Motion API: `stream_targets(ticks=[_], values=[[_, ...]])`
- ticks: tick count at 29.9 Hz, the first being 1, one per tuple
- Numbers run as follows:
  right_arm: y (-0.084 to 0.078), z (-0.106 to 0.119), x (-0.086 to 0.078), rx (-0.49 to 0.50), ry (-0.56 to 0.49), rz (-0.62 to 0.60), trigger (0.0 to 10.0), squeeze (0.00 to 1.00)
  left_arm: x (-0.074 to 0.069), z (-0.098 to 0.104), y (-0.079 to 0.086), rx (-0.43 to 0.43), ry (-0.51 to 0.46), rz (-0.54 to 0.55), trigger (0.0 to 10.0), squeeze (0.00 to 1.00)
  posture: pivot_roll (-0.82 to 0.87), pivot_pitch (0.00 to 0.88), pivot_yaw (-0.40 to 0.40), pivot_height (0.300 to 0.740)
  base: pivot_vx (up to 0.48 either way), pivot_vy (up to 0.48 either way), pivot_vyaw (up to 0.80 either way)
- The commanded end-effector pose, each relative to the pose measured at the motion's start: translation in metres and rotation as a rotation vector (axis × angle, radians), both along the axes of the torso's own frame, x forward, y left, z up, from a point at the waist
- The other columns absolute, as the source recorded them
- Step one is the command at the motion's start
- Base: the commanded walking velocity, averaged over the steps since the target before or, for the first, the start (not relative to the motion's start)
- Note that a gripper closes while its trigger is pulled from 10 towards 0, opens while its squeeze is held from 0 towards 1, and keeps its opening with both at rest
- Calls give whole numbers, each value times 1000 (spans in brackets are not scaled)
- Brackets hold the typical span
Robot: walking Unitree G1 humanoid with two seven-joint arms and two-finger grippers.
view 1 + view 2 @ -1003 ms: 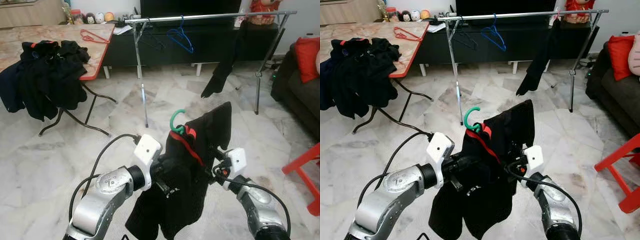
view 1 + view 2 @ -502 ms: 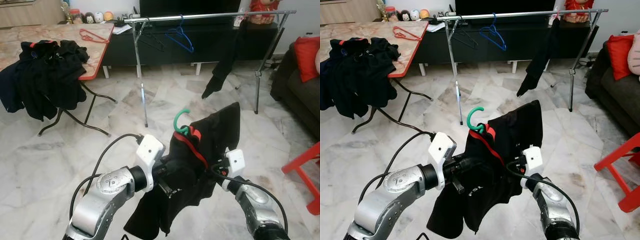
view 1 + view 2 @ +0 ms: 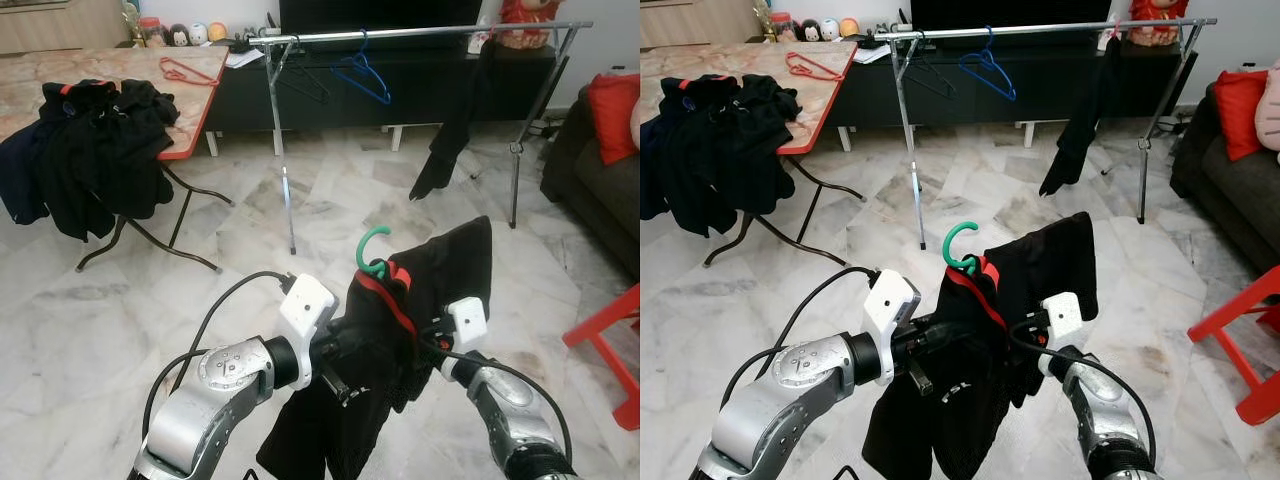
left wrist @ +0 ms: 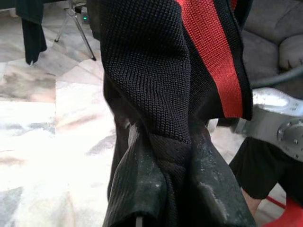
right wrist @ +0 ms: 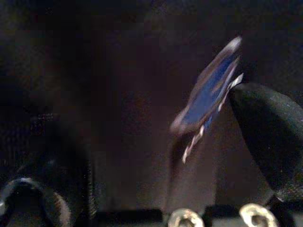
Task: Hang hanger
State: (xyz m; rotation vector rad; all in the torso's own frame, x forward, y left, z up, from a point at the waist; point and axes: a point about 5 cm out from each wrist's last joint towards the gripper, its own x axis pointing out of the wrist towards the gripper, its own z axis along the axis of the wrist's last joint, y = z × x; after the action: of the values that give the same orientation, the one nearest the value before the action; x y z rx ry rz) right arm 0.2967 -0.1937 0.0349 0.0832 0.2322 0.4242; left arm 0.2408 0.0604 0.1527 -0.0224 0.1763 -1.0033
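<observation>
Left wrist view: two black fingers (image 4: pixel 142 189) of the left gripper (image 4: pixel 165 189) pinch a fold of the black garment (image 4: pixel 147 71), whose red band runs toward the upper right of the frame. In the left eye view, lower centre, the left gripper (image 3: pixel 335 362) and the right gripper (image 3: pixel 432 340) meet at the garment (image 3: pixel 430 270). Whether the right gripper's fingers are spread or closed cannot be told; its wrist view is dark, with cloth close against the lens. The green hanger (image 3: pixel 373 250) carries the garment, its hook standing upright above the red collar, just above both wrists.

Progress, as judged: the garment is already on the hanger and lifted off any surface, but hanging is not yet done. The clothes rail (image 3: pixel 420 34) crosses the upper centre of the frame, well apart from the grippers, holding a blue hanger (image 3: pixel 362 78) and a dark cloth (image 3: pixel 455 120). Remaining: approach the rail, raise the hook over the bar, release. At upper left, a table (image 3: pixel 190 120) holds more dark clothes (image 3: pixel 95 140) and a red hanger (image 3: pixel 185 72).
</observation>
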Motion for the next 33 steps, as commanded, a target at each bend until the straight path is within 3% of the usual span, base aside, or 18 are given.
stream_targets(ticks=[1,10,15,22,33], values=[[-5,4,3,-7,-17,-33,0,0,-2,12,-5,-16,-54,-30,10000,0,7,0,-35,716,0,0,0],[-8,7,6,-9,-41,-76,0,0,0,6,-2,15,-58,3,10000,0,3,0,-34,716,0,0,0],[-10,6,5,-10,-40,-83,0,0,14,-4,10,132,-87,131,10000,0,3,0,-34,716,0,0,0],[-7,4,4,-5,-40,-75,0,0,24,-5,18,173,-95,225,10000,0,2,0,-33,716,0,0,0],[-8,4,5,-10,-37,-76,0,0,7,-10,14,197,-78,69,10000,0,7,0,-36,716,0,0,0]])
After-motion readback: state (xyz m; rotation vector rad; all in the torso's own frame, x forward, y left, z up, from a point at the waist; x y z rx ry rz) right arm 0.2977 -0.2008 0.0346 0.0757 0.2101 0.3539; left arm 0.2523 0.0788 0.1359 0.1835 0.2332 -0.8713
